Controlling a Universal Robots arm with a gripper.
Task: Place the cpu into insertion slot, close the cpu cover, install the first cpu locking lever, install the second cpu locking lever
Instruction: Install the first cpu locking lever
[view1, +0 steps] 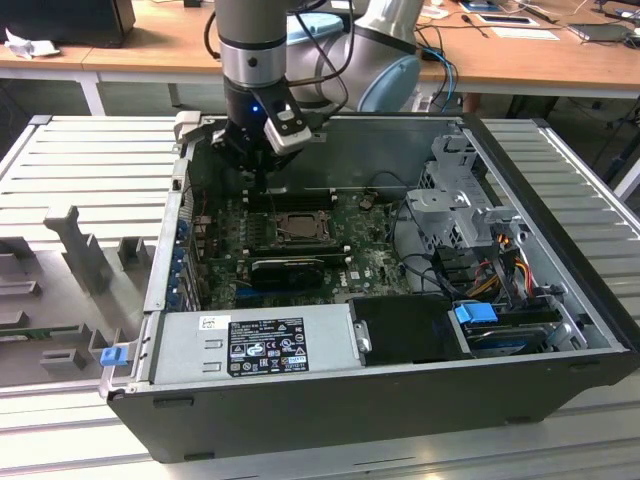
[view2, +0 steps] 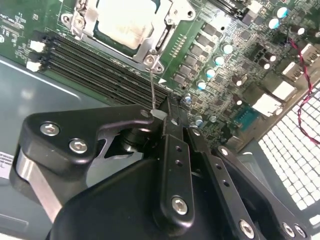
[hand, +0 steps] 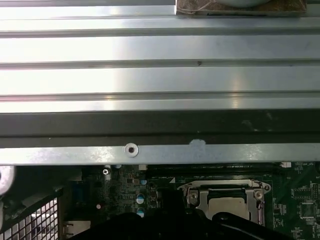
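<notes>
Outermost, bench (view1: 90, 160): ribbed metal surface that carries the whole job and keeps it level under the arm.
Computer case (view1: 300, 410): black tower lying on its side with the panel off, so the parts inside face upward and can be reached from above.
Arm (view1: 250, 40): reaches down into the case near its far wall, over the far edge of the board.
Power supply (view1: 255, 345): grey box along the near wall of the case, well apart from the work.
Circuit board (view1: 375, 262): green, flat on the case floor.
Gripper (view2: 162, 116): black, just beside the socket. In the second wrist view the jaws look closed on the tip of the thin lever, probably to swing it.
Memory slots (view2: 100, 67): long, narrow and black, lying between the socket and the gripper, with nothing fitted in them.
Insertion slot (view1: 270, 226): square socket near the middle of the board, already filled.
Cover (view2: 150, 40): silver frame lying flat over the socket, which reads as closed.
Cpu (view2: 125, 22): pale metal top showing through the cover's window, so it sits in the slot.
Locking lever (view2: 152, 85): thin wire rising from the socket's corner to the jaws. It seems raised and not yet latched, and which of the two levers it is cannot be told.
</notes>
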